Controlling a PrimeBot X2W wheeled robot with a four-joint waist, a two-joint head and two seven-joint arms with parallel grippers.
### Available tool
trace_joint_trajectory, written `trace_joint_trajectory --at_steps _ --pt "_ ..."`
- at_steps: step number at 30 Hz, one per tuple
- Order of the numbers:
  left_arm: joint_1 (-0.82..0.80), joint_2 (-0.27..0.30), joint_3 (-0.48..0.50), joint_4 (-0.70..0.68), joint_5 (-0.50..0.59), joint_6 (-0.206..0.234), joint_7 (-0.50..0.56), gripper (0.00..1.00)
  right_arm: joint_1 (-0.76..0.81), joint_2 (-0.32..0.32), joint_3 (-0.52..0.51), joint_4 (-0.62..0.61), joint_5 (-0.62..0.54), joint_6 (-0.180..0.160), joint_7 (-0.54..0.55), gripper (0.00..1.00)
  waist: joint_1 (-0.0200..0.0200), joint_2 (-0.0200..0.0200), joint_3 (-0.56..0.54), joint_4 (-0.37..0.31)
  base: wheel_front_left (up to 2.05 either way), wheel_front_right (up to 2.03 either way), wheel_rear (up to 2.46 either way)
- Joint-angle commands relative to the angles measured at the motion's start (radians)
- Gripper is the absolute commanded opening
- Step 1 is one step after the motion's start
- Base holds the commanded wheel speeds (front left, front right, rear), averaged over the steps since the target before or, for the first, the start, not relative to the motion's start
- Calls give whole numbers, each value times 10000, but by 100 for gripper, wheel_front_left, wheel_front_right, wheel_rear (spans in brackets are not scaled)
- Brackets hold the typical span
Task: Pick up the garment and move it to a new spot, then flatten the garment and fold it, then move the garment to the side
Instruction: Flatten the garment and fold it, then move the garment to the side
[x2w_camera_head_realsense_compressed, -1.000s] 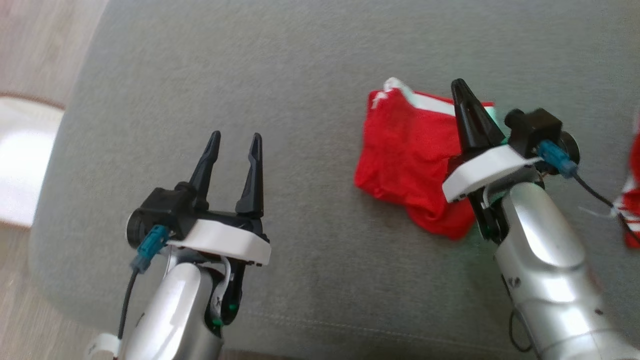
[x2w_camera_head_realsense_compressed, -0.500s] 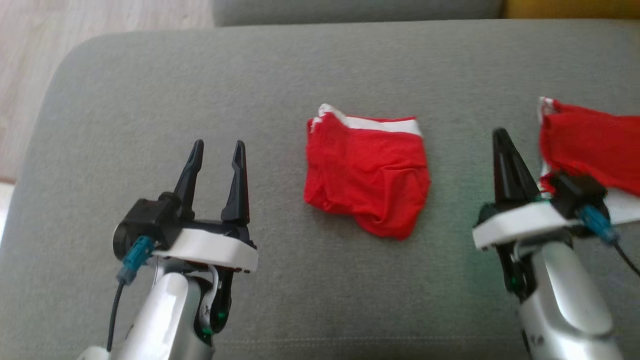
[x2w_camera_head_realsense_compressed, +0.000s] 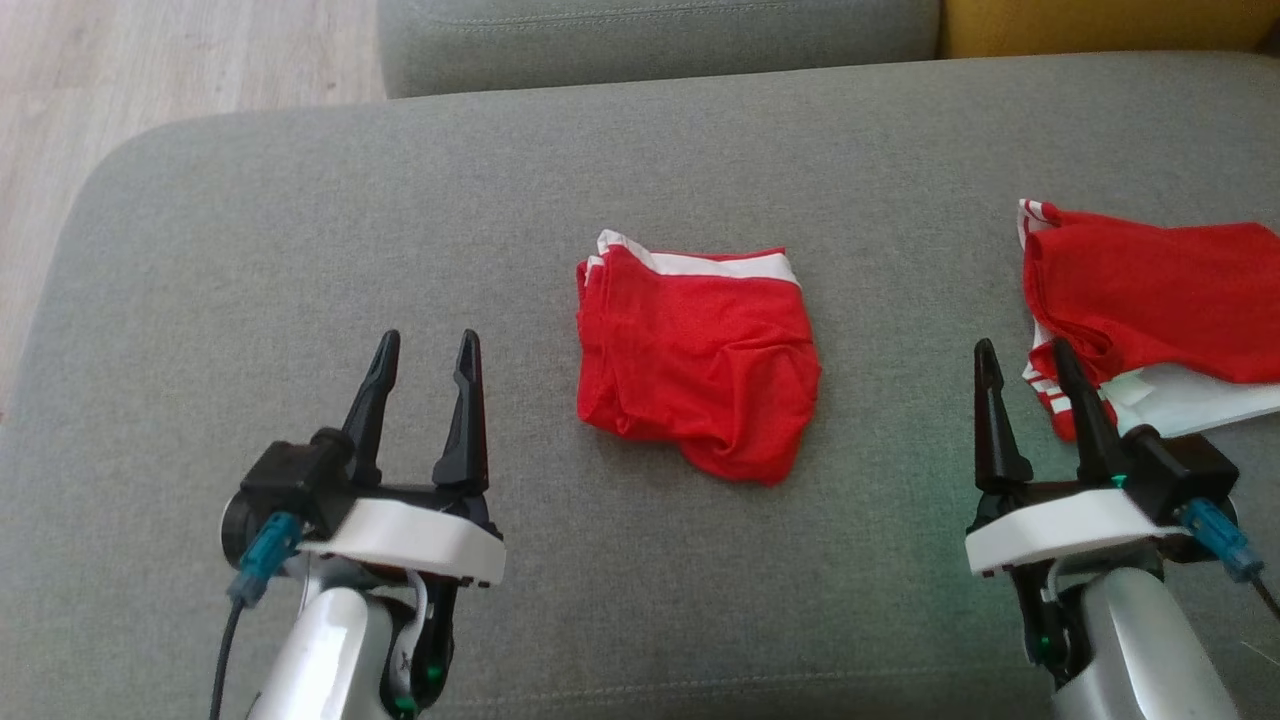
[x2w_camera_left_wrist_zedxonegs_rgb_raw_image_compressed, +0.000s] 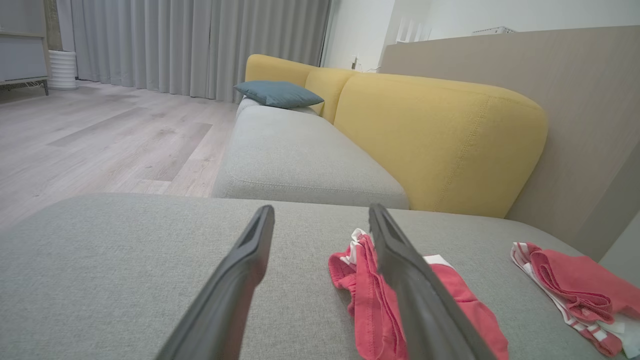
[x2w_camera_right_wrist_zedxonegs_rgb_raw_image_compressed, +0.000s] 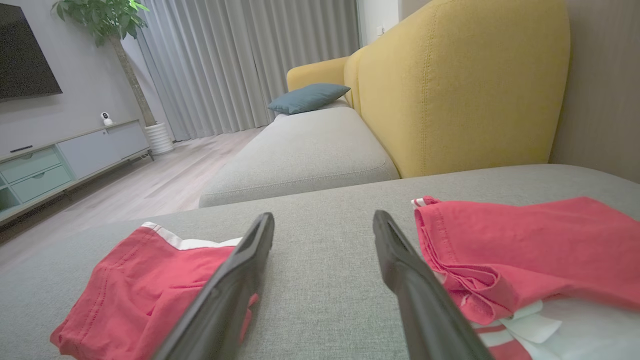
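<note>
A: Where is the garment (x2w_camera_head_realsense_compressed: 695, 370) lying?
B: It is lying folded near the middle of the grey cushion (x2w_camera_head_realsense_compressed: 300, 250). It is red, with a white band running along its far edge. It is sitting between the two arms, slightly beyond their fingertips, and nothing is touching it.

A: What is the left gripper (x2w_camera_head_realsense_compressed: 428, 338) doing?
B: It is pointing away from the robot over bare cushion, to the left of the garment, near it but apart. Its fingers (x2w_camera_left_wrist_zedxonegs_rgb_raw_image_compressed: 240, 280) are standing moderately apart and are gripping nothing. In the left wrist view the garment is showing behind the right-hand finger.

A: And the right gripper (x2w_camera_head_realsense_compressed: 1023, 347)?
B: It is pointing the same way on the garment's other side, and its fingers are parted about as much, with nothing between them. In the head view its outer finger is overlapping the near corner of a pile (x2w_camera_head_realsense_compressed: 1150, 290) of red and white clothes. I cannot tell whether it is touching it.

A: Is that pile crowding the garment?
B: No, it is lying at the cushion's right edge, well apart from the garment, with bare grey fabric showing between them.

A: What is showing beyond?
B: A far cushion (x2w_camera_head_realsense_compressed: 650, 40) is adjoining this one, a yellow backrest (x2w_camera_left_wrist_zedxonegs_rgb_raw_image_compressed: 440, 135) is rising to the right, a blue pillow (x2w_camera_left_wrist_zedxonegs_rgb_raw_image_compressed: 277, 93) is resting further along, and a wooden floor (x2w_camera_head_realsense_compressed: 150, 60) is showing on the left
</note>
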Motion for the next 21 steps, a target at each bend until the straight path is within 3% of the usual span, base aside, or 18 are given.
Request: trace_joint_trajectory --at_steps 1,13,21 --pt "-277 62 330 -356 82 -8 -53 100 -191 20 245 -380 72 75 31 100 0 0 8 23 0 0 0" --pt "-420 62 196 -431 52 -13 -53 100 -344 20 354 -287 424 75 517 100 0 0 262 343 0 0 0" --pt "-660 62 -46 -309 -28 -23 -53 100 -1149 20 931 480 1734 75 1959 100 0 0 712 916 0 0 0"
